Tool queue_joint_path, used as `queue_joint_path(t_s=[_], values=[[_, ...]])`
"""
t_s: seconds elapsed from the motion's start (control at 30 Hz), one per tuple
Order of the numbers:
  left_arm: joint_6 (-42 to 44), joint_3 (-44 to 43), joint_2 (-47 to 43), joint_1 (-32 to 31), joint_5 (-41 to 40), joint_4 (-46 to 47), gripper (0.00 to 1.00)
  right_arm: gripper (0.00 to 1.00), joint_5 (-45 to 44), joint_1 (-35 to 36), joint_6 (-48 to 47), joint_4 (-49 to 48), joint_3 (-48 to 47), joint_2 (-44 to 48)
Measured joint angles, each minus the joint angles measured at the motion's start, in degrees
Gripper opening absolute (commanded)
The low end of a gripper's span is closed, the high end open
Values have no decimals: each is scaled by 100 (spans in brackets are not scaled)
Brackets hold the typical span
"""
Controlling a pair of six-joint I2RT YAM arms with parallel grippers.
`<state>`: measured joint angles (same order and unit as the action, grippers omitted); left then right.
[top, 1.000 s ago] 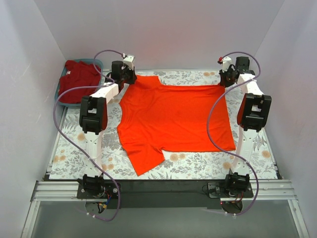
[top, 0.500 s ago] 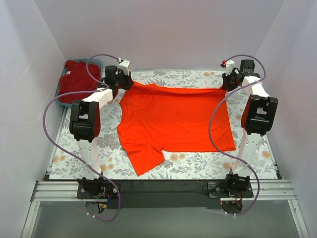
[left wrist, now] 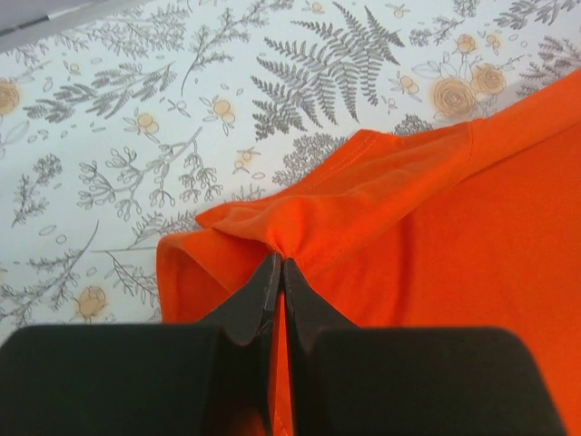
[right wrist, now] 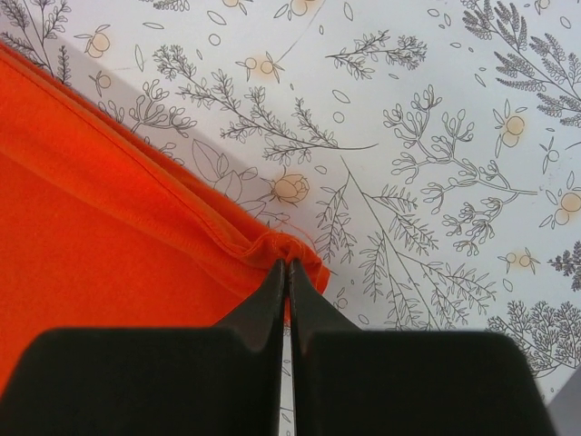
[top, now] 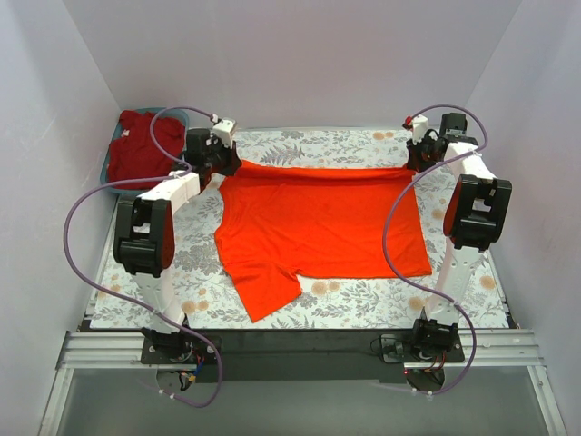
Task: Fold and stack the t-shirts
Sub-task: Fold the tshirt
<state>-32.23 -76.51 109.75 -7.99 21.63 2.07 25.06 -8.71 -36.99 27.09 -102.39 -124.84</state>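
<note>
**Both grippers pinch the far edge of the orange shirt**

The orange t-shirt (top: pixel 318 227) lies spread in the middle of the table (top: pixel 345 141), with one sleeve pointing to the near edge. The crimson t-shirt (top: pixel 143 145) sits crumpled in the blue bin (top: pixel 113 186) at the far left corner, untouched.

The left gripper (left wrist: pixel 277 263) has its fingers closed on a small bunch of cloth at the far left corner of the orange shirt, near the sleeve seam. The right gripper (right wrist: pixel 287 265) is closed in the same way on the far right corner, on the hem.

The cloth looks thin, light and very soft. It wrinkles around each pinch and hangs a little between the two grippers. It will probably not keep any shape by itself, so it should be held at two corners of one edge, as here, and kept stretched between them. A small pinch like this could slip out if the pull is too quick.

Compared with one second ago, the far edge is lifted from the table and drawn toward the near side, and it now makes an almost straight line between the grippers. The far sleeve, flat before, is gathered up. Both elbows have come back and outward. The near half of the shirt has not moved.
</note>
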Motion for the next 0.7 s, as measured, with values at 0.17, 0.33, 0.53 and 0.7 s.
queue_joint_path(t_s=[0.17,0.33,0.53,0.7], values=[[-170,376,-168,-15,-44,-227,0,1,42,-31,-111,17,20,0],[-251,590,-308,-103,-153,-463,0,1,87,-59,-238,59,136,31],[-269,662,-402,-157,-284,-577,0,1,87,-72,-396,162,393,107],[-269,901,-592,-157,-326,-660,0,1,90,-94,-487,210,472,116]])
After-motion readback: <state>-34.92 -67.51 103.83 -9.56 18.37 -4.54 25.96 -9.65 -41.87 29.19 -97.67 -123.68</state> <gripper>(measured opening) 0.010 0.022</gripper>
